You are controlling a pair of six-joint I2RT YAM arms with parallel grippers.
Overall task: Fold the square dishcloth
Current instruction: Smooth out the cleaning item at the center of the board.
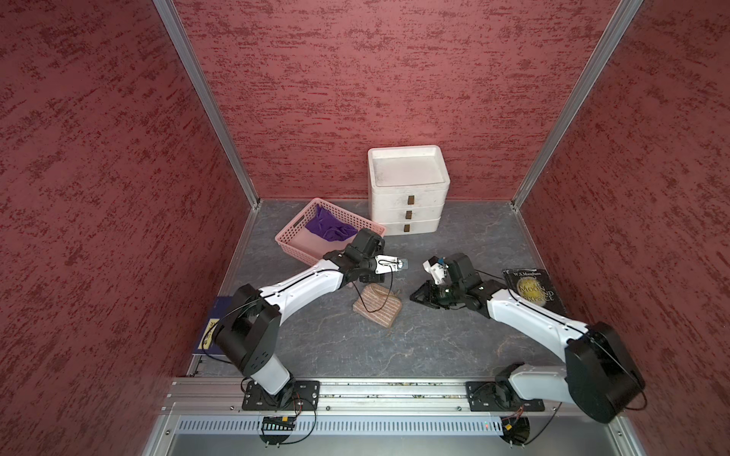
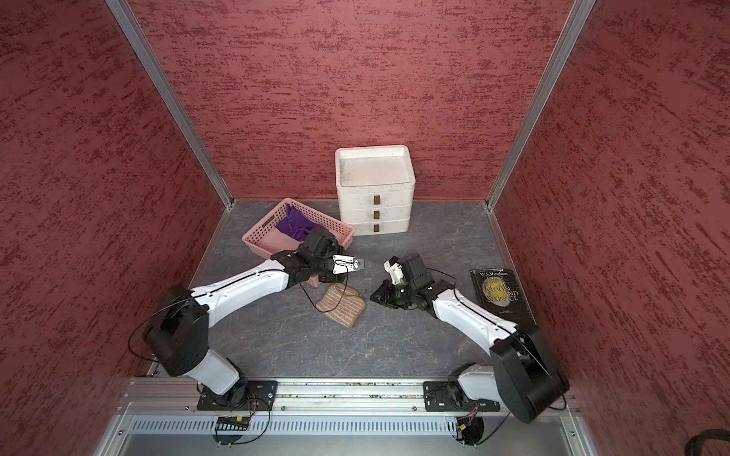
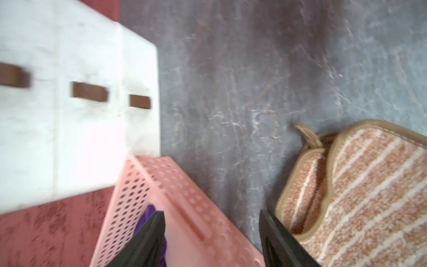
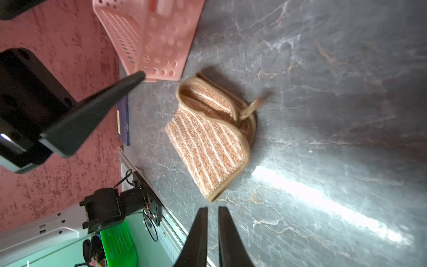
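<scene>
- Dishcloth [image 1: 379, 316], orange-and-white striped terry with a tan bound edge, lies folded into a small thick bundle on the grey marbled tabletop [image 1: 434, 347], just below centre in both top views [image 2: 341, 312].
- The bundle is only a little longer than wide. Its long axis and its stripes run diagonally from upper left to lower right in the top views.
- Its upper edge is loose: the layers curl open there [image 4: 208, 99], and a tan hanging loop [image 4: 250, 107] sticks out at the upper right corner.
- The left gripper [image 3: 210, 212] hangs over the gap between the cloth's upper edge and a pink perforated plastic basket [image 1: 292, 237]. Its fingers are spread wide with nothing between them.
- The right gripper [image 4: 211, 208] sits just right of the bundle in the top views, tips pointing at it, clear of the fabric. Its fingers are parted by a narrow slit and hold nothing.
- A crumpled purple cloth [image 1: 330, 229] lies in the basket; a white three-drawer unit [image 1: 409, 189] stands right of it; a black paperback book [image 1: 533, 292] lies at the right edge.
</scene>
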